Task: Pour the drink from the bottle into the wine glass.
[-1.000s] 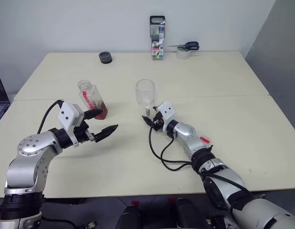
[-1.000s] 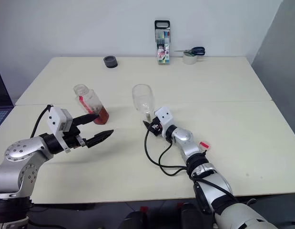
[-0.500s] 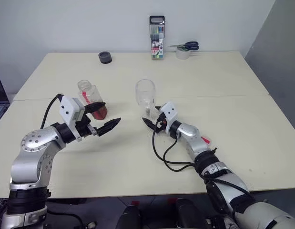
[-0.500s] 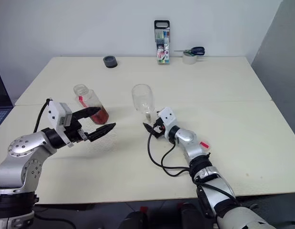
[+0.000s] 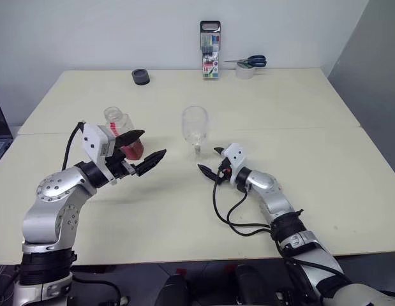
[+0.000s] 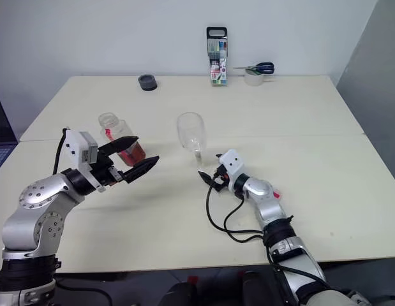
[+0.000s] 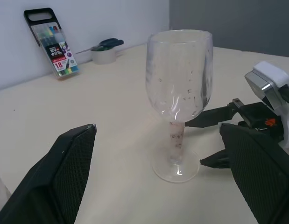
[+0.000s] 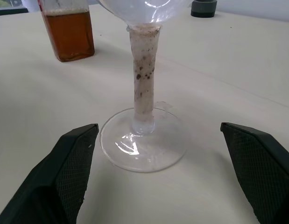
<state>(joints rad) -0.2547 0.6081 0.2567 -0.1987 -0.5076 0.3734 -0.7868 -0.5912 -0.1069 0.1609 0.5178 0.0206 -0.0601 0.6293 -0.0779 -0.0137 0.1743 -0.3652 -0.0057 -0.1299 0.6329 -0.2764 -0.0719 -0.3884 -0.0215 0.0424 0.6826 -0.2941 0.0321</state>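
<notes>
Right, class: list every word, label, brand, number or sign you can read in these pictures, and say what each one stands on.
"18": on the label of the marker pack, seen in the left wrist view; the smaller print around it is too blurred to read.
Red label strip on the bottle: print too small to read.
Wine glass, tape roll, scissors: no text seen.

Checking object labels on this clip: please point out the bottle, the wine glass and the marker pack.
bottle (image 6: 114, 132): right eye view, on its clear upper body.
wine glass (image 5: 194, 123): left eye view, on the bowl.
marker pack (image 5: 210, 57): left eye view, on the front of the pack.
</notes>
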